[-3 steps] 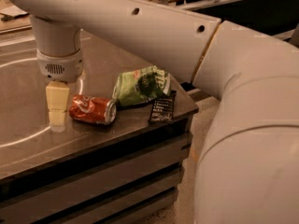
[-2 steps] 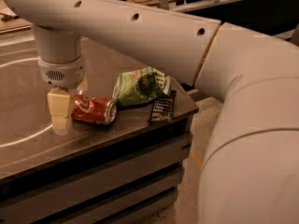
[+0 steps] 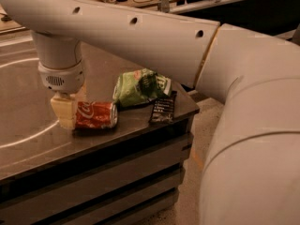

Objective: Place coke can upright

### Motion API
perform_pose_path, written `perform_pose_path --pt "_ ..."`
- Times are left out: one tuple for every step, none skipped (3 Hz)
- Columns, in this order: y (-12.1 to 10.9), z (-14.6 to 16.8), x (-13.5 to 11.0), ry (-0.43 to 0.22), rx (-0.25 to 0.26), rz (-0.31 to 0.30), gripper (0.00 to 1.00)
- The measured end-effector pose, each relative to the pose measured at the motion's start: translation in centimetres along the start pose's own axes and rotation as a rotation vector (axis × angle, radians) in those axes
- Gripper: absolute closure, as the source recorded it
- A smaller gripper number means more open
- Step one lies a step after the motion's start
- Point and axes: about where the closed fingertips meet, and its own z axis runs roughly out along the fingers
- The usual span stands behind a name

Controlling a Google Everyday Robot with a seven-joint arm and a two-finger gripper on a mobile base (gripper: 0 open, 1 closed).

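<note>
claw (image 3: 66,116) left of coke can (image 3: 96,115), bag (image 3: 140,87) right

White script lettering ran along the side of the coke can (image 3: 96,115), which lay on its side, but only a curling fragment showed, not a whole word. The gripper (image 3: 64,112) stood low at the can's left end. The green chip bag (image 3: 140,87) and the dark wrapper (image 3: 163,108) beside it carried pale print, too small to read.
</note>
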Motion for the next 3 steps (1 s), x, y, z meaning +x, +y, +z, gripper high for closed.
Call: perform_pose_path --pt "-0.6 -0.5 0.1 -0.021 0.002 -0.033 0.87" --pt "-3.3 -3.0 1.0 -0.057 0.026 -0.085 1.00" --pt "-6.8 -6.7 0.9 -0.118 0.073 -0.145 1.00"
